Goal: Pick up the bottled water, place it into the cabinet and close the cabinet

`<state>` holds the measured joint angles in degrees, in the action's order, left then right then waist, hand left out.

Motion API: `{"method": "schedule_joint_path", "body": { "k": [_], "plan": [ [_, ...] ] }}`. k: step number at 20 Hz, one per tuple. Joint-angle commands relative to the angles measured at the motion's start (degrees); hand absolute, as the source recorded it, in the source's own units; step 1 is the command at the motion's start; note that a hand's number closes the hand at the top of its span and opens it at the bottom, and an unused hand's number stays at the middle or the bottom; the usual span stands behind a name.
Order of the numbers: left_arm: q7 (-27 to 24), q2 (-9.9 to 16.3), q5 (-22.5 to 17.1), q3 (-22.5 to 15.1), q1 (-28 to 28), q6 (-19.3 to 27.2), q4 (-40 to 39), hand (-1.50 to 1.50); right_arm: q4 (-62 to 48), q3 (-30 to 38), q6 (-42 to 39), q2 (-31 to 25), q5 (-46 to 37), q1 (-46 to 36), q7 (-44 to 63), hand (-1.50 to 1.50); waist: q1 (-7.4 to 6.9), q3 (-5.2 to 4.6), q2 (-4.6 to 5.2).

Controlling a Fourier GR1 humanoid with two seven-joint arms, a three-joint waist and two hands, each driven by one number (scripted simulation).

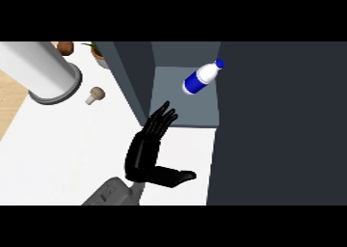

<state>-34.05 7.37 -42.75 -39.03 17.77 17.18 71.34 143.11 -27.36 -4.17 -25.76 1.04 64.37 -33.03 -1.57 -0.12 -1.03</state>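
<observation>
Inside the cabinet (187, 103) the bottled water (202, 77) lies tilted while the left robot hand (149, 144), fingers straight and together, hovers just outside it; a careless door swing could likely strike the bottle or pinch those fingers.

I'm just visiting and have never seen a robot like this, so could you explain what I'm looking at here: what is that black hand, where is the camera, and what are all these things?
The camera sits where the robot's head would be, looking steeply down at a white kitchen counter. The black hand on a grey forearm belongs to the robot; its fingers are straight and it holds nothing. Its fingertips point toward an open dark cabinet. Inside the cabinet is the bottled water, white and blue, tilted over, not touched by the hand. The big dark panel at the right is probably the cabinet door. On the counter lie a mushroom and a tall white cylinder. Only one hand shows.
</observation>
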Motion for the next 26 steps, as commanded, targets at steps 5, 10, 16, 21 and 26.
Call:
{"method": "schedule_joint_path", "body": {
  "k": [5,10,16,21,26],
  "plan": [
    [-4.1,13.3,-1.2,-0.5,-18.4,-4.9,16.3,-1.50,5.9,-2.1,-4.5,-9.6,-9.4,-1.4,3.5,1.50,-1.56,-0.15,0.20],
    [-6.8,21.3,-1.5,1.4,-23.1,-10.8,20.2,-1.50,6.4,-2.1,-8.3,-16.3,-13.5,-7.6,4.1,1.50,-2.13,-0.29,0.17],
    [-11.5,27.9,-2.6,5.2,-29.7,-14.7,23.8,-1.50,12.5,-4.5,-6.8,-18.9,-12.9,-12.0,9.4,1.50,-2.74,-0.55,0.47],
    [-13.2,35.2,-5.6,9.4,-34.5,-21.3,25.7,-1.50,10.2,-12.3,-4.1,-15.3,-11.2,-17.6,15.7,1.50,-3.27,-0.54,1.06],
    [-15.3,38.9,-6.3,11.3,-37.4,-26.1,25.6,-1.50,8.2,-16.4,-5.2,-14.8,-7.5,-24.9,23.2,1.50,-4.65,-0.55,1.75]
  ]
}}
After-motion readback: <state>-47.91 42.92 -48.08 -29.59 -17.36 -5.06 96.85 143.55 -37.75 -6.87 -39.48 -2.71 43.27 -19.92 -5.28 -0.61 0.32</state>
